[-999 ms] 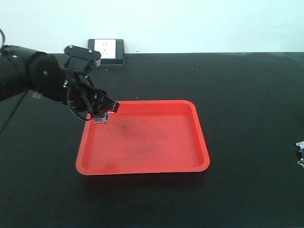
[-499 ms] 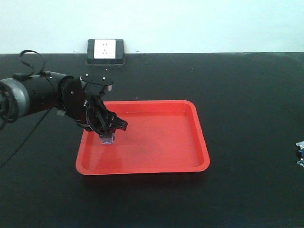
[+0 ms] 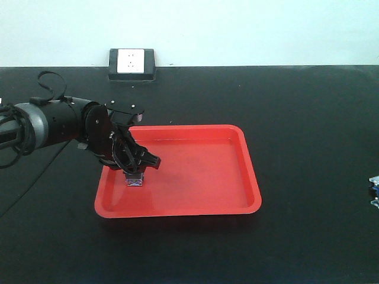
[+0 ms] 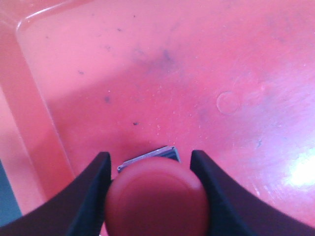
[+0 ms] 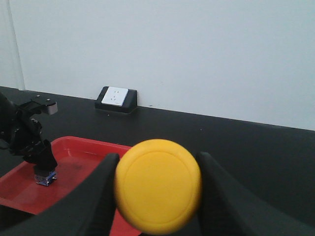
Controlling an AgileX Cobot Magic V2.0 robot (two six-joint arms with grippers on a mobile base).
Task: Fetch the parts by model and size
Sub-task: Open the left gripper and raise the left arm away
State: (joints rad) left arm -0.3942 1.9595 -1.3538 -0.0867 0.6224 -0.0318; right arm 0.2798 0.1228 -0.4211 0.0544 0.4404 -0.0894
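Left claw (image 3: pixel 135 171) is closed on the red-capped switch (image 4: pixel 156 199) — both dark fingers (image 4: pixel 91 196) press on the sides of the round cap, as the wrist view shows from above. The switch stands upright, cap up, w/ its blue-and-dark base low over the floor of the red tray (image 3: pixel 177 212), in the left part near the left wall. Whether the base touches the floor, I cannot tell. Right claw (image 5: pixel 157 196) is closed too, on the yellow-capped switch (image 5: pixel 157 184) — fingers tight at both sides of the cap, held over the black bench (image 3: pixel 308 118). A socket box (image 3: pixel 131 64) sits at the bench's back edge.
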